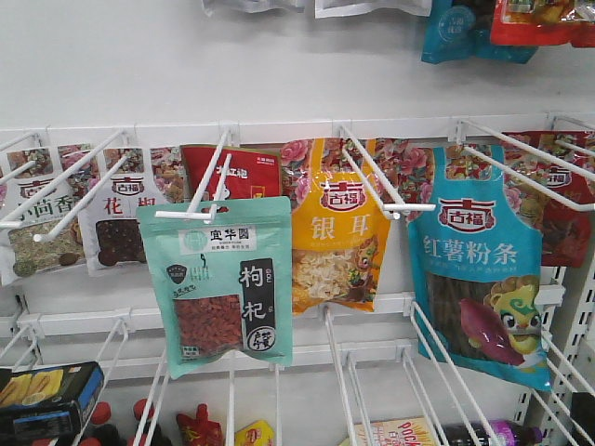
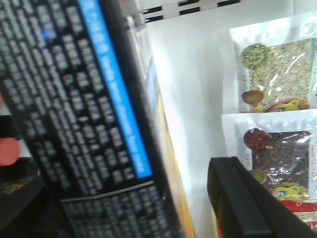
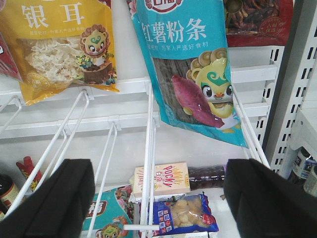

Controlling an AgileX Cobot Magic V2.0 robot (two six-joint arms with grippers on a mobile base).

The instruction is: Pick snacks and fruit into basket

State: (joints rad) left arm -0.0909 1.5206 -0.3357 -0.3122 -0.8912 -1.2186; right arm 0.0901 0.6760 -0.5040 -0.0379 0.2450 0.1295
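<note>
Blurred unreadable lettering on black box (image 2: 89, 124), right claw (image 3: 158, 198) fingers (image 3: 54, 198) cropped at bottom

Right hand (image 3: 158, 171) fingers (image 3: 52, 203) spread wide; left hand (image 2: 225, 173) shows both fingers.

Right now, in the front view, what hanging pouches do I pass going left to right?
White pouch of pale seeds → white pouch of dark red bits → teal-green berry pouch → yellow pouch → blue sweet-potato pouch.
</note>
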